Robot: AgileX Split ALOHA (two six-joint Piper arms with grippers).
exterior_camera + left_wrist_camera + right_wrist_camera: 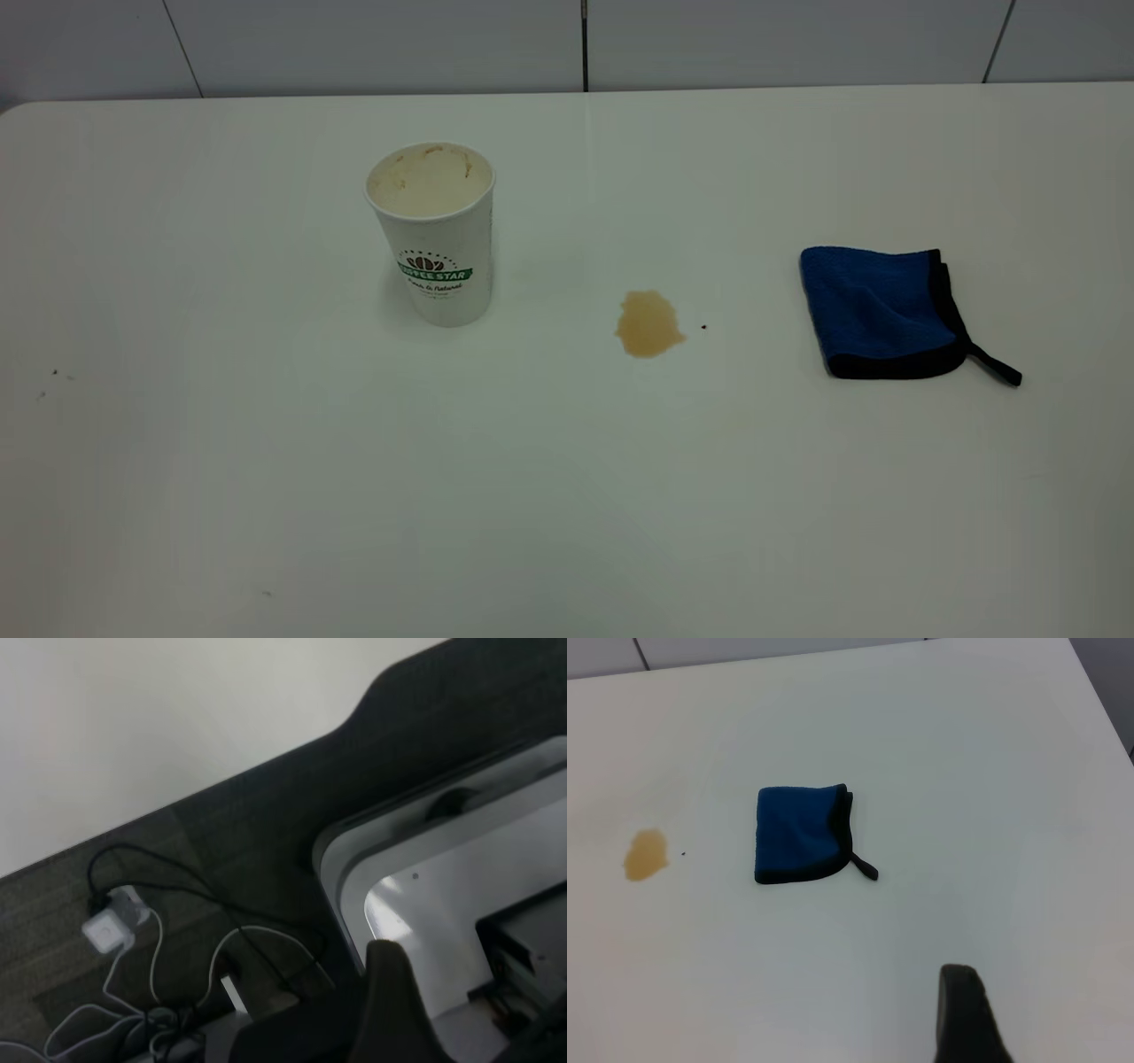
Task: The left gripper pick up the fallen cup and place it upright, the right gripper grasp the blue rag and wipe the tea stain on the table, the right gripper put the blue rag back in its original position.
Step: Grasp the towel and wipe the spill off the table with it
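Note:
The cup [434,235] stands upright on the white table [567,496], left of centre, its stained inside showing. The tan tea stain [648,323] lies to its right, near the middle. Further right the folded blue rag [877,312] lies flat, its black loop tail pointing right. Neither gripper shows in the exterior view. In the right wrist view the blue rag [799,835] and the tea stain [645,855] lie well ahead of my right gripper [966,1014], which is apart from both, with only one dark part of it showing. My left gripper [390,1001] is off the table's objects, over the floor.
A tiny dark speck [704,327] sits just right of the stain. The left wrist view shows dark floor with a white adapter [108,926] and loose cables, plus a pale rounded-corner surface [354,868]. A tiled wall [567,44] runs behind the table.

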